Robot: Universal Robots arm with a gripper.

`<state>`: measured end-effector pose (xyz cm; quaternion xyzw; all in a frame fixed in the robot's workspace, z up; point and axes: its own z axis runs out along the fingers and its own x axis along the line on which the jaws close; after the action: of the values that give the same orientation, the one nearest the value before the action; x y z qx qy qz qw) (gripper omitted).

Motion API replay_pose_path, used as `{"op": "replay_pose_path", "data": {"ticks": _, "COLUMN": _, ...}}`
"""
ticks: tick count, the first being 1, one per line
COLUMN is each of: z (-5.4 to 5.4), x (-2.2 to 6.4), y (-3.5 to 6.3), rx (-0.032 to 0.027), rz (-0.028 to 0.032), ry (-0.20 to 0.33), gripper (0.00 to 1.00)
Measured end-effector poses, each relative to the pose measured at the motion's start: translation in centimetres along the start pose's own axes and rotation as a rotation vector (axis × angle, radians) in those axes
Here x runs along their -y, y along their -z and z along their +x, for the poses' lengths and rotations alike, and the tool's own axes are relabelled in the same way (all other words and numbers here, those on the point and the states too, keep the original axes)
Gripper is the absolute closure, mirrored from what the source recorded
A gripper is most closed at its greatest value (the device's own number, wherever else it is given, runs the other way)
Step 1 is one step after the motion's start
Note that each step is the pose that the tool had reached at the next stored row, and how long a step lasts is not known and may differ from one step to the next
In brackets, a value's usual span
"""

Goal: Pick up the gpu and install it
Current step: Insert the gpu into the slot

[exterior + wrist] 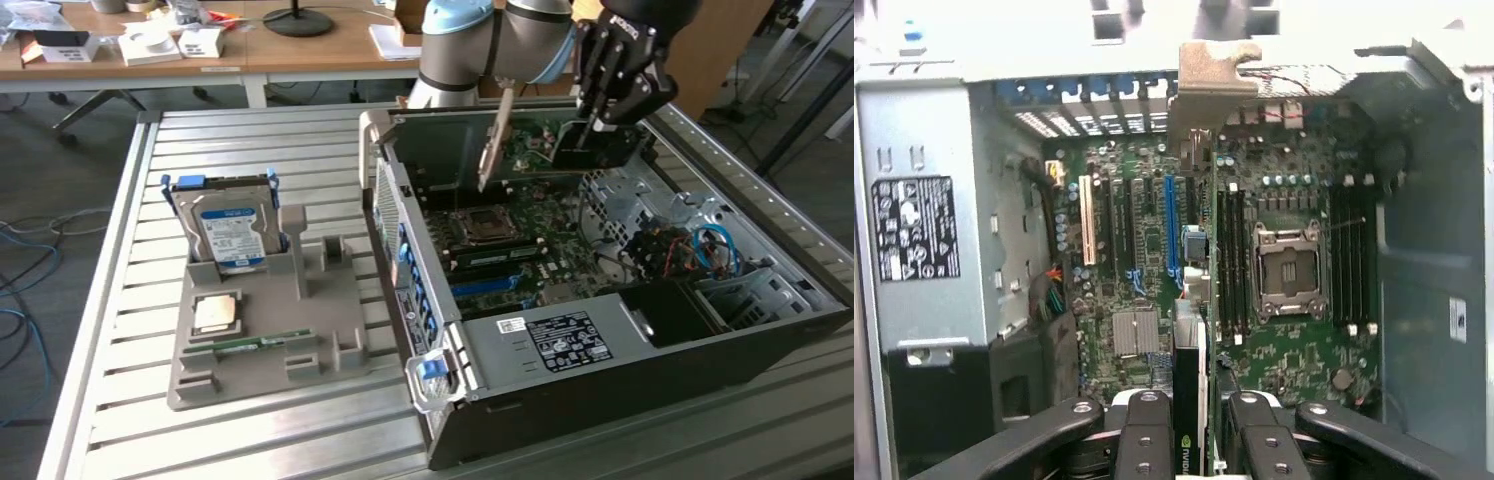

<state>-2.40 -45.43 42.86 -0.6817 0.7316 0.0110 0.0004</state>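
**Kid:** What is the pincer [607, 112] doing?

**Helper:** It is pinching the gpu [589, 153]. Its fingers [1145, 440] press on the card's flat sides, one on each side, so the card stands up on its thin edge.

**Kid:** Why hold it like that?

**Helper:** I think it is so the bottom edge can go straight down into a long slot. The card hangs inside the open computer case [747, 330], over the far part of the green board [534, 225]. Its tan metal end plate [497, 140] faces the case wall with the blue clips (maybe the plugs poke out there).

**Kid:** Is it in a slot?

**Helper:** I cannot tell. From the wrist, the card is just a thin dark line beside the blue slot [1172, 225]. Its bottom edge is hidden.

**Kid:** What else is hard to see?

**Helper:** The arm is cut off at the top. On the exterior view's left, a gray holder [340, 345] keeps the hard drive [234, 225] and a small green stick [250, 345], well apart from the case.
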Motion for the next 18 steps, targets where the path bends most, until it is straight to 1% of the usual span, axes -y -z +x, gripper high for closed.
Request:
{"op": "replay_pose_path", "data": {"ticks": 3, "z": 0.0, "x": 0.00, "y": -0.01, "rx": -0.0004, "rz": -0.0004, "ry": 0.025, "gripper": 0.74}}
{"op": "replay_pose_path", "data": {"ticks": 5, "z": 0.0, "x": 0.00, "y": -0.01, "rx": -0.0005, "rz": -0.0004, "ry": 0.030, "gripper": 0.74}}
{"op": "replay_pose_path", "data": {"ticks": 8, "z": 0.0, "x": -0.03, "y": -0.04, "rx": -0.0003, "rz": 0.0017, "ry": 0.038, "gripper": 0.74}}
{"op": "replay_pose_path", "data": {"ticks": 11, "z": 0.0, "x": -0.05, "y": -0.13, "rx": -0.0006, "rz": 0.0020, "ry": 0.041, "gripper": 0.74}}
{"op": "replay_pose_path", "data": {"ticks": 14, "z": 0.0, "x": -0.05, "y": -0.40, "rx": -0.0005, "rz": 0.0019, "ry": 0.042, "gripper": 0.74}}
{"op": "replay_pose_path", "data": {"ticks": 18, "z": 0.0, "x": -0.10, "y": -1.05, "rx": -0.0005, "rz": 0.0019, "ry": 0.044, "gripper": 0.74}}
